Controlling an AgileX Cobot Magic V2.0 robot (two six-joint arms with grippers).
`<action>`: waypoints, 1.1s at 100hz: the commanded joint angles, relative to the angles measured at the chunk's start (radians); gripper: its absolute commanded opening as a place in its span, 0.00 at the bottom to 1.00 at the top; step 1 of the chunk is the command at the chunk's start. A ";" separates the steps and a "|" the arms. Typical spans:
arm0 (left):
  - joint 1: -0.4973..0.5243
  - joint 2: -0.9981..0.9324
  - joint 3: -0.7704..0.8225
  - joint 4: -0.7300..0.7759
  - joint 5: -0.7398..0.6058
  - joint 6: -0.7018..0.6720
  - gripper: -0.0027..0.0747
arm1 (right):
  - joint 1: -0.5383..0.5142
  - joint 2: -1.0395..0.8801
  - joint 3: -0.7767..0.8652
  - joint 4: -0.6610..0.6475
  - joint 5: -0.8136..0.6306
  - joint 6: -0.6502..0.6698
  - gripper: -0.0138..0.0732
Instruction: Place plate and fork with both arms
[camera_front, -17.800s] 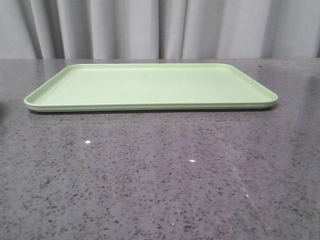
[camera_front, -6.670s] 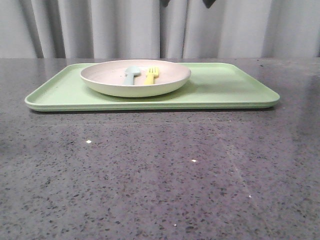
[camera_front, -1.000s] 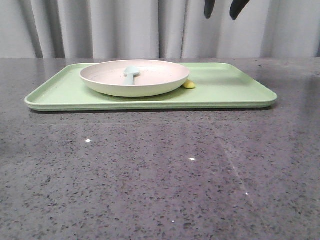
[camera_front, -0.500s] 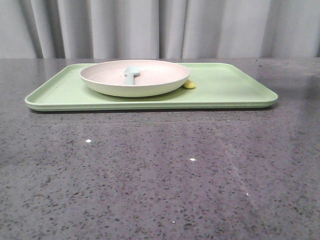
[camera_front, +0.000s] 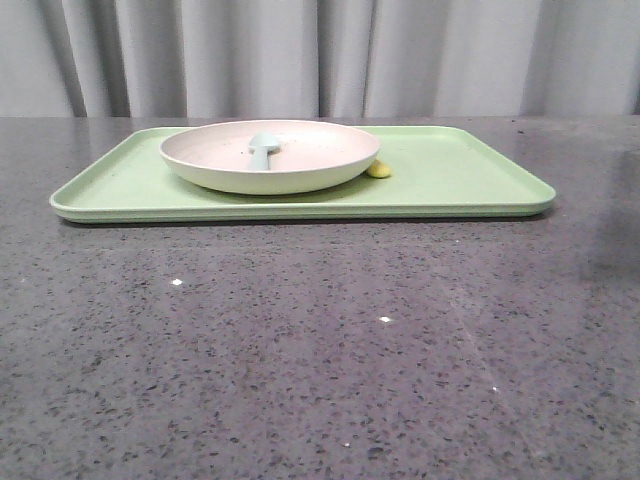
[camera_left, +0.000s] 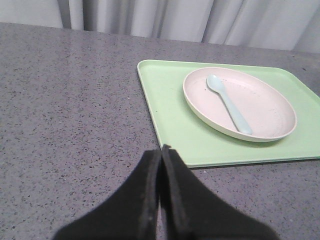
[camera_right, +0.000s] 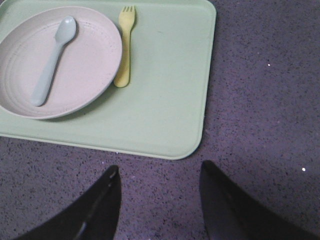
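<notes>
From the front, the plate hides all of the fork but its rounded handle end, while the right wrist view cuts off the plate's far-from-fork rim and the tray's corner.

We note the counter as polished speckled grey stone, faintly glossy. The plate, fork, spoon and green tray look like smooth matt plastic. Curtain: soft pleated cloth.
</notes>
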 joint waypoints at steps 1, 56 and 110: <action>0.003 -0.028 -0.007 0.000 -0.089 -0.007 0.01 | 0.003 -0.117 0.100 -0.036 -0.160 -0.006 0.59; 0.003 -0.226 0.131 0.002 -0.094 -0.005 0.01 | 0.003 -0.683 0.616 -0.043 -0.410 -0.006 0.08; 0.003 -0.228 0.144 0.002 -0.056 -0.005 0.01 | 0.003 -0.820 0.694 -0.044 -0.372 -0.006 0.08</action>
